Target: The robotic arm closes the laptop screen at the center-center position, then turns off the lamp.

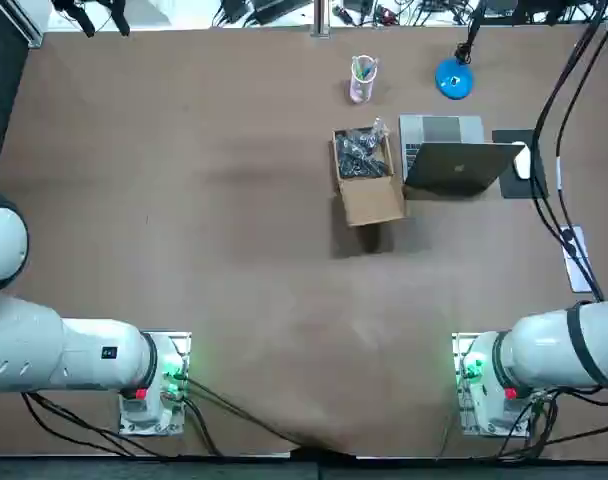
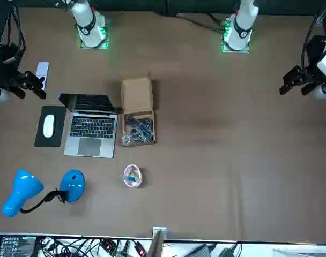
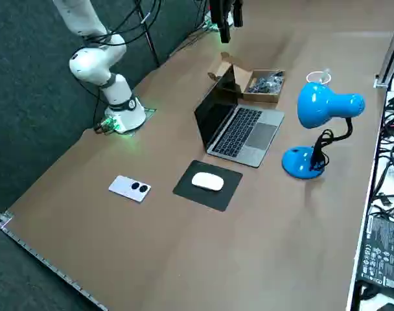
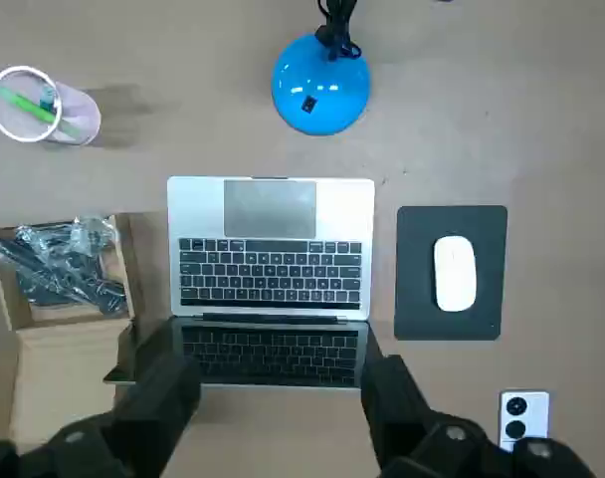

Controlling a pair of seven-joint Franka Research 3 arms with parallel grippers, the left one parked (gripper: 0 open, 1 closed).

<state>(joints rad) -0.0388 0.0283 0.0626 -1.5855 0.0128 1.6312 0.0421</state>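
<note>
The silver laptop [image 1: 454,165] stands open at the right of the table's centre, keyboard [image 4: 271,267] showing and the screen upright [image 3: 216,110]. Beyond it sits the blue desk lamp [image 3: 326,103], round base [image 4: 319,85] on the table and head [image 2: 21,193] raised on a black neck. I cannot tell whether the lamp is lit. My right gripper [image 4: 280,403] hangs high above the table on the robot's side of the laptop's screen. It is open wide with nothing between its dark fingers [image 4: 168,393]. In the front view it shows at the left edge [image 2: 29,83].
An open cardboard box [image 1: 364,175] of dark parts stands beside the laptop towards the table's middle. A cup [image 1: 362,78] with pens is behind it. A white mouse [image 4: 454,271] lies on a black pad [image 4: 452,224], with a white phone [image 3: 130,188] nearer the right edge.
</note>
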